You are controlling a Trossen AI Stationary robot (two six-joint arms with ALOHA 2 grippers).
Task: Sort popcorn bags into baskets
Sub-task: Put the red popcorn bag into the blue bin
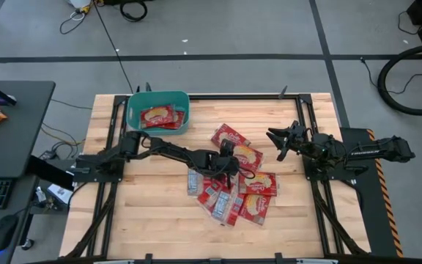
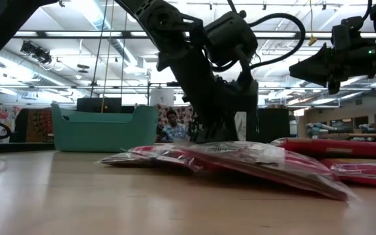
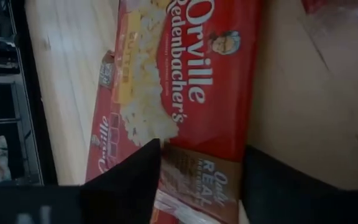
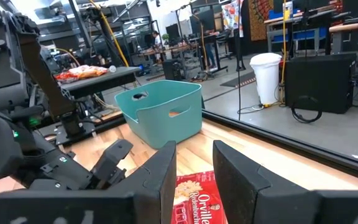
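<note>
A heap of red bags (image 1: 233, 187) is spread on the middle of the wooden surface (image 1: 152, 220), with many bags lying partly over one another. A few more bags are already seen inside the teal basket (image 1: 133, 110), which is set at the far left corner of the surface, well apart from the heap.

The left hand (image 1: 224, 167) is down on the heap. In its wrist view one bag (image 3: 185, 87) is seen flat under it, and the two dark fingers (image 3: 135, 180) are set open on either side of the bag's end. The bag is not lifted, and it cannot be said that it is gripped yet. So the step in hand is judged to be the picking of one more bag from the heap.

Next, the fingers would need to be closed on that end so that only this one bag is caught. Then it would need to be lifted clear of the other bags, carried over to the basket and let go inside the walls.

The right hand (image 1: 280, 143) is held up in the air near the right side of the heap. Its fingers are open, and nothing is held between them. It seems to be waiting.
</note>
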